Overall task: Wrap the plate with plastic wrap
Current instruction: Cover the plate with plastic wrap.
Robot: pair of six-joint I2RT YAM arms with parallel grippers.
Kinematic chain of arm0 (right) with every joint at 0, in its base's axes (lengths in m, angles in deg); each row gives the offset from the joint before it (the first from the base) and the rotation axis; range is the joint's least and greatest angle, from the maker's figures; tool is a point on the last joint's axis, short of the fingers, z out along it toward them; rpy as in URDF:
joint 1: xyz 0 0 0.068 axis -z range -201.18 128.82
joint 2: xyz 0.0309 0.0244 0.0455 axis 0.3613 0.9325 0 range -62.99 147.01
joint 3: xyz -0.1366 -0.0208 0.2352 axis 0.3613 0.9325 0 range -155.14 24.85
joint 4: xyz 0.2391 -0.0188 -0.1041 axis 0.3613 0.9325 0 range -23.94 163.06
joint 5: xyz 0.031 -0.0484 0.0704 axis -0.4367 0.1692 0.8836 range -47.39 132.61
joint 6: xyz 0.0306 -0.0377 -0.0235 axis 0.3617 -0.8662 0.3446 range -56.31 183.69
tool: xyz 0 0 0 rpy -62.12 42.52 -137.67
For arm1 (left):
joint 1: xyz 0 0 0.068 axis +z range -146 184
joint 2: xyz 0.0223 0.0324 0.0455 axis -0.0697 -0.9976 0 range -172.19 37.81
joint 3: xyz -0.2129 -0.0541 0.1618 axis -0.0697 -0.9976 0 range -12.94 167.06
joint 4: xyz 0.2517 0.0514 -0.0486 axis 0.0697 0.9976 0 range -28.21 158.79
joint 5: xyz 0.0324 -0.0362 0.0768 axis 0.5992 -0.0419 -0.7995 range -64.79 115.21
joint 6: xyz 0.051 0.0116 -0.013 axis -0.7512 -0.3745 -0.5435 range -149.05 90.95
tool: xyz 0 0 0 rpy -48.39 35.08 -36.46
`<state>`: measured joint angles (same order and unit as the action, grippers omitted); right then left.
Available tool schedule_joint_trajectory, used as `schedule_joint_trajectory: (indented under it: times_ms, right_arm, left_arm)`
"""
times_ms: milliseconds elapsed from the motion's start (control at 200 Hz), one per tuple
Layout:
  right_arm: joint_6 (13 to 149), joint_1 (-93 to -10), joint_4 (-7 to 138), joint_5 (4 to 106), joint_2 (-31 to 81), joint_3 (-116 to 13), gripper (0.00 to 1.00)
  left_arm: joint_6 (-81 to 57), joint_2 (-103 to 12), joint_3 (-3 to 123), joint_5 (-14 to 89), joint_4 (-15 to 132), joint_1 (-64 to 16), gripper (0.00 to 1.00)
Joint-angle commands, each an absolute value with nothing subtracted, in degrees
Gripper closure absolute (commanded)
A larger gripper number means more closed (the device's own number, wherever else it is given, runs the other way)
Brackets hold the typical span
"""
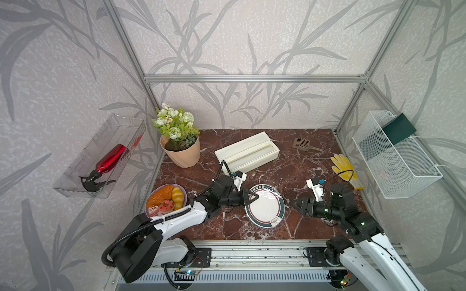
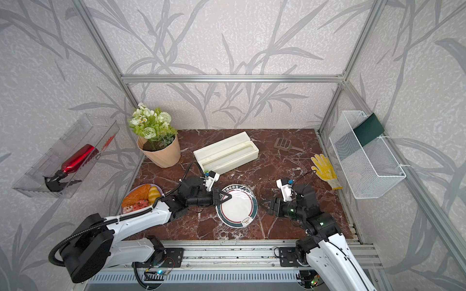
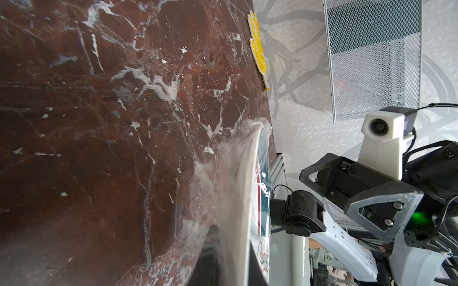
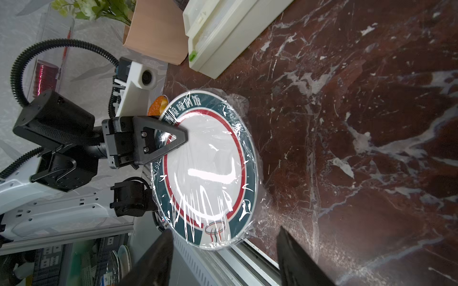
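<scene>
Jaws clamped on plate [image 4: 248,158] rim at left gripper [image 4: 178,137], apart at right gripper [image 4: 224,235], plastic wrap [image 4: 239,100] covering plate

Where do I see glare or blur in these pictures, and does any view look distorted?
Right wrist view: a bright glare bar lies on the wrap over the plate; the right end effector is dark and soft at the frame edge. Left wrist view: the plate rim, close to the lens, is blurred. Both top views: sharp and evenly lit, but the frame posts splay outward.
</scene>
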<state>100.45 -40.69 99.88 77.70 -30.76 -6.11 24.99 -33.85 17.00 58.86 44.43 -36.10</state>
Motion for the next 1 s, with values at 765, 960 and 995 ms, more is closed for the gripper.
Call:
schedule_joint_trajectory:
  times_ms: [765, 960, 995]
  right_arm:
    - [116.4, -46.9, 74.9, 79.1, -19.0, 4.2, 0.45]
    - [120.4, -47.0, 68.0, 80.8, -18.7, 6.2, 0.51]
    - [121.4, -47.0, 66.2, 81.1, -18.7, 6.6, 0.54]
  left_arm:
    - [29.7, -34.9, 16.2, 57.4, 33.3, -37.3, 1.00]
    - [29.4, -35.8, 16.5, 57.7, 33.2, -38.1, 1.00]
    - [29.5, -36.2, 16.5, 57.9, 32.8, -38.3, 1.00]
